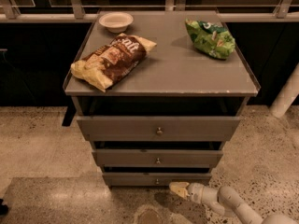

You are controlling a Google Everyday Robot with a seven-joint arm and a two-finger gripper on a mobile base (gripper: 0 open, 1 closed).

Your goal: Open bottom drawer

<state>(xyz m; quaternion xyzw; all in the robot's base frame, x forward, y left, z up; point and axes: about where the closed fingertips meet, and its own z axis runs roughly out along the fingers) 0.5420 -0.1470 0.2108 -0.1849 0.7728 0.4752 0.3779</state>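
Speckled floor (pixel 42 139) meets a grey cabinet (pixel 177 69) whose bottom drawer (pixel 135 178) sits lowest, its knob (pixel 157 181) just left of and slightly above the pincer (pixel 180 189); whether that is spread or closed, I cannot tell.

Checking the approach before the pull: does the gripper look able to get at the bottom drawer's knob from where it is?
Probably yes. The gripper hangs low, just right of and slightly below the knob on the bottom drawer, and nothing shows between them.
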